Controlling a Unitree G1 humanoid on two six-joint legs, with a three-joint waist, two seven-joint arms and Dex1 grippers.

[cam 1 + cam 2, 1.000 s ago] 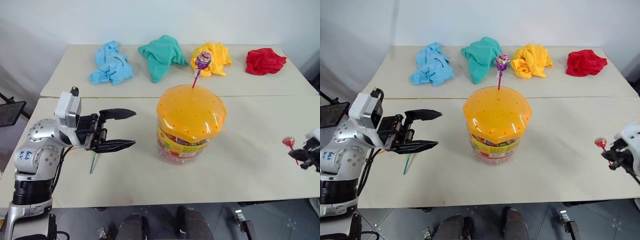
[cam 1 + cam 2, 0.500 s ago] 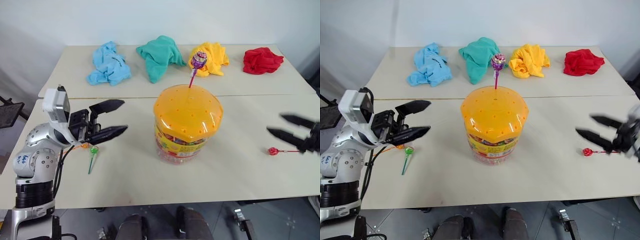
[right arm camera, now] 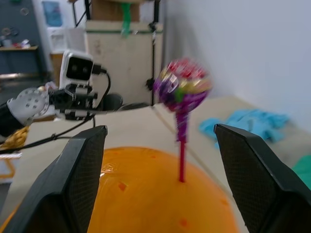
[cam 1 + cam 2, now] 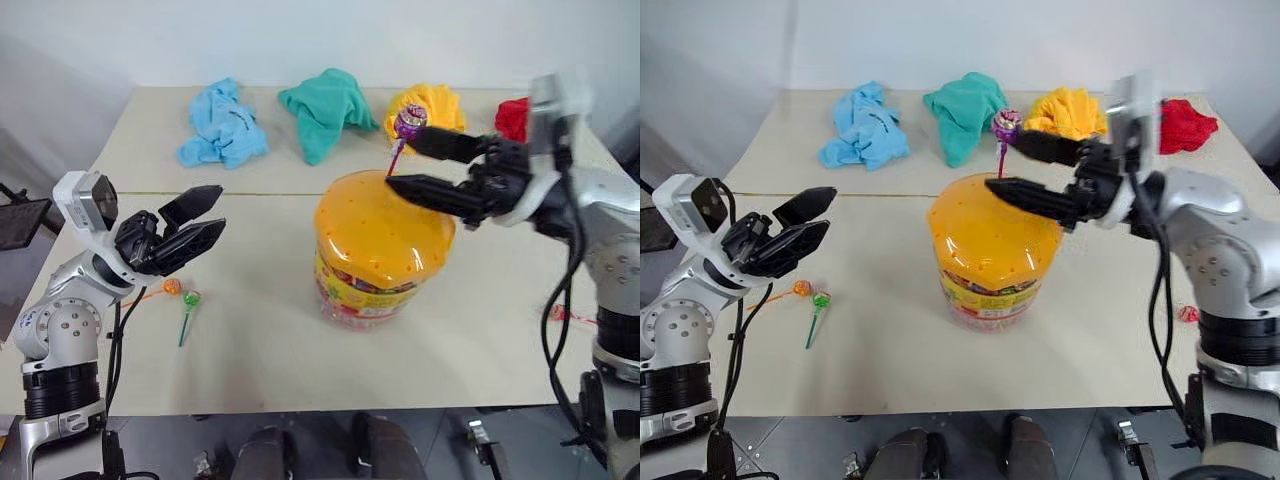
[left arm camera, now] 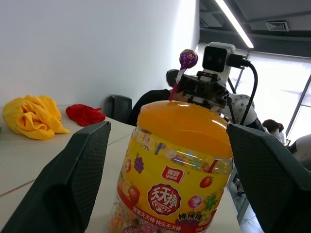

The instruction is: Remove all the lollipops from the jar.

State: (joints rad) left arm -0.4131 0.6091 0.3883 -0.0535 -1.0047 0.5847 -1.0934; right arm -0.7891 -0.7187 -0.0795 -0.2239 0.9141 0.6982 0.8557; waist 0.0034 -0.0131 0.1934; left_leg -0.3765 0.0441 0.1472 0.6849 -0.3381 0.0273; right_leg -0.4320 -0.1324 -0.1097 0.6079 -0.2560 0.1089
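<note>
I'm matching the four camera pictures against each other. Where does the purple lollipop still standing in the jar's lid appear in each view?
Left eye: purple lollipop, upper middle, by the right gripper.
Right eye: upper middle.
Left wrist: top centre.
Right wrist: centre, between the open fingers.
Shared landmark: the orange lid.

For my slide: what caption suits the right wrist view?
Open right pincer flanks the purple lollipop standing in the jar.
</note>
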